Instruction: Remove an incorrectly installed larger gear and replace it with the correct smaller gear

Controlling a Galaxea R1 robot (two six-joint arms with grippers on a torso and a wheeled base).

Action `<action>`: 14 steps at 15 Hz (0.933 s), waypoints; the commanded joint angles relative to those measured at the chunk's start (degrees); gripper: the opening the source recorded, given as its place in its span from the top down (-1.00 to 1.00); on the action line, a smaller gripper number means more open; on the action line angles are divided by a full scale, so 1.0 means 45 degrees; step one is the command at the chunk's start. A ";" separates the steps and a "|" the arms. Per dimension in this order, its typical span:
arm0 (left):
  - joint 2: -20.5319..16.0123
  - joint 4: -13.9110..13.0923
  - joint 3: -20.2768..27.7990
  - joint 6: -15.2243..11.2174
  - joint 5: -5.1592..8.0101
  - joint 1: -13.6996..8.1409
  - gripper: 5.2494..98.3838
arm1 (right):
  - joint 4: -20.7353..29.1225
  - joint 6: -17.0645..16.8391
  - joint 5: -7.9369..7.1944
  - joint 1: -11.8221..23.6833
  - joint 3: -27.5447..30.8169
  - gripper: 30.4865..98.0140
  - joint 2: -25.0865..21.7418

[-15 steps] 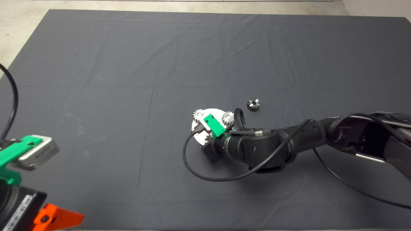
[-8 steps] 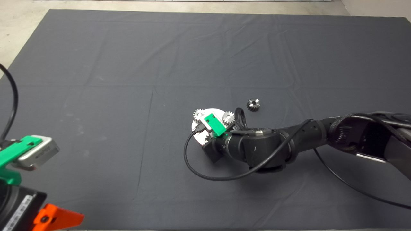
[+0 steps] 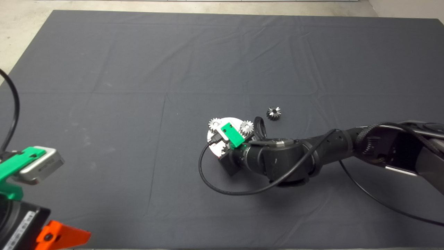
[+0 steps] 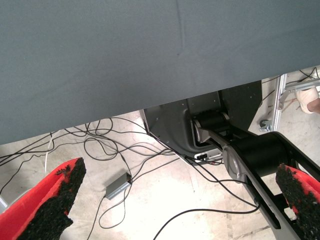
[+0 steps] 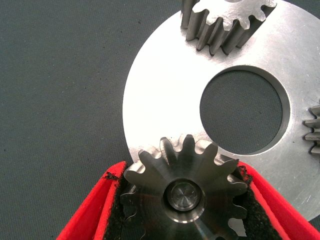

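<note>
larger gear (image 5: 184, 200) cut off at edge, round plate (image 5: 165, 115) partly out of frame — third gear (image 5: 313, 136) barely showing

Even, soft overhead light falls on the dark mat (image 3: 138, 69), showing its creases without harsh shadow; the right arm (image 3: 312, 156) casts only a faint one. The round steel plate (image 5: 165, 105) glares bright white, and the larger gear (image 5: 185, 195) shows soft highlights, slightly blurred up close.

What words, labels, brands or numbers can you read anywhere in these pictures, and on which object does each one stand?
No text can be read in any view.
A label on the black body beside the left gripper bears print too small to read.
The larger gear between the right gripper's pads, the round plate and the smaller gear show no markings.
</note>
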 commanded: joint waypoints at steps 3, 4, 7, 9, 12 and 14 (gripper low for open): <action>-0.0023 -0.0267 0.0190 -0.0001 0.0038 -0.0101 -0.98 | -0.0219 0.0118 -0.0438 0.0262 0.0222 0.41 0.0022; -0.0023 -0.0267 0.0190 -0.0001 0.0038 -0.0100 -0.98 | -0.0202 0.0118 -0.0455 0.0283 0.0254 0.41 0.0039; -0.0023 -0.0267 0.0190 -0.0001 0.0038 -0.0100 -0.98 | -0.0182 0.0118 -0.0455 0.0400 0.0455 0.41 0.0000; -0.0120 -0.0267 0.0190 0.0004 0.0038 -0.0100 -0.98 | -0.0143 0.0135 -0.0514 0.0593 0.1099 0.41 -0.0020; -0.0219 -0.0267 0.0190 0.0019 0.0025 -0.0100 -0.98 | -0.0124 0.0137 -0.0533 0.0673 0.1257 0.42 -0.0078; -0.0219 -0.0267 0.0190 0.0019 0.0038 -0.0119 -0.98 | -0.0124 0.0137 -0.0533 0.0751 0.1276 0.42 -0.0137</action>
